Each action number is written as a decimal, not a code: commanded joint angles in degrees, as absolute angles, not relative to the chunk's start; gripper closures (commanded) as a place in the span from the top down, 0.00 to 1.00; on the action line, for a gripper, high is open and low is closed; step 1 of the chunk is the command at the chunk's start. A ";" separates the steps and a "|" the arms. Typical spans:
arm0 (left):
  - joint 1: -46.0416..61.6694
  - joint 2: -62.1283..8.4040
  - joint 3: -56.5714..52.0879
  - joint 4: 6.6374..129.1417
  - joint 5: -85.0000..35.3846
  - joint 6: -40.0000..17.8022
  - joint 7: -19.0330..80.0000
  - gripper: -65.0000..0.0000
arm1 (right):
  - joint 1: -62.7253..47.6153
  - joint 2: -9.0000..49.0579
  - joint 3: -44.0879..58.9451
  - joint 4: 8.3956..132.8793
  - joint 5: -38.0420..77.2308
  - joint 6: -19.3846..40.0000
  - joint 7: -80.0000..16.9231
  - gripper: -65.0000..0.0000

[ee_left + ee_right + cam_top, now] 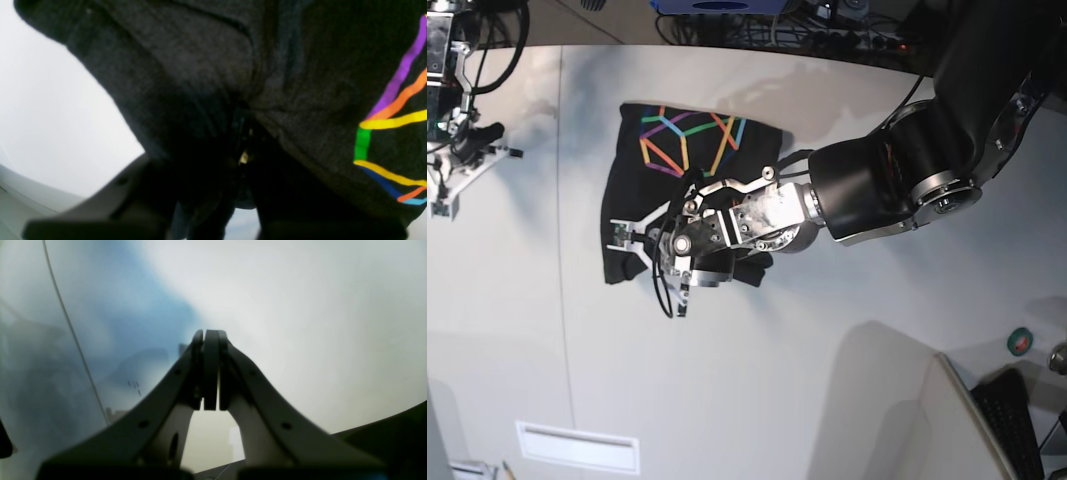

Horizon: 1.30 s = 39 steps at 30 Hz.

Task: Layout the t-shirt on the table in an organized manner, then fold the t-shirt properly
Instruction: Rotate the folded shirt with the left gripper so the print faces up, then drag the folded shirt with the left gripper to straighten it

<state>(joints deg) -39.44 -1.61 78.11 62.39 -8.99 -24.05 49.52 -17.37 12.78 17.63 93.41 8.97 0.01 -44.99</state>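
The black t-shirt (682, 175) lies bunched on the white table (827, 330), its multicolour line print (689, 140) facing up at the far end. My left gripper (627, 238) sits low over the shirt's near left part. In the left wrist view the dark cloth (206, 66) fills most of the frame and gathers between the two fingers (100, 206), so the gripper is shut on the t-shirt; the print (393, 113) shows at the right. My right gripper (210, 336) is shut with nothing in it, held above the bare table (300, 323), far left of the shirt (487, 135).
A thin dark seam (567, 300) runs along the table's left side. A white label strip (577, 445) lies near the front edge. A slanted panel (907, 420), a keyboard (1017, 410) and a small round green object (1021, 341) sit at the right. Cables crowd the back edge.
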 commanded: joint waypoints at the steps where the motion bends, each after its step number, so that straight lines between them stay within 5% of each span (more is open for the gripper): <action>1: -41.27 -1.01 77.41 62.99 -8.57 -23.78 49.36 0.00 | -17.10 13.49 17.98 94.37 8.66 0.04 -44.09 0.00; 18: -41.45 -1.01 77.32 62.99 -8.04 -31.16 52.70 0.00 | -17.01 13.49 17.63 94.37 8.66 0.04 -44.09 0.00; 26: -42.33 -1.10 73.98 63.08 -8.22 -31.25 53.23 0.77 | -17.01 13.49 17.63 94.73 8.66 0.13 -44.09 0.00; 29: -42.42 -1.10 67.82 63.96 -7.96 -31.25 53.23 0.92 | -17.01 13.49 17.63 94.90 8.66 0.13 -44.09 0.00; 32: -43.56 -1.36 61.32 68.62 -8.31 -31.25 55.34 0.86 | -17.10 12.70 17.54 95.87 8.66 0.22 -44.09 0.00; 34: -42.59 -2.95 56.04 73.71 -8.57 -31.25 60.00 0.71 | -18.07 11.91 17.54 98.33 8.66 2.77 -44.09 0.00; 39: -30.46 -8.84 47.69 91.21 -7.87 -30.99 64.66 0.00 | -20.44 8.13 17.54 106.24 8.40 11.65 -44.35 0.00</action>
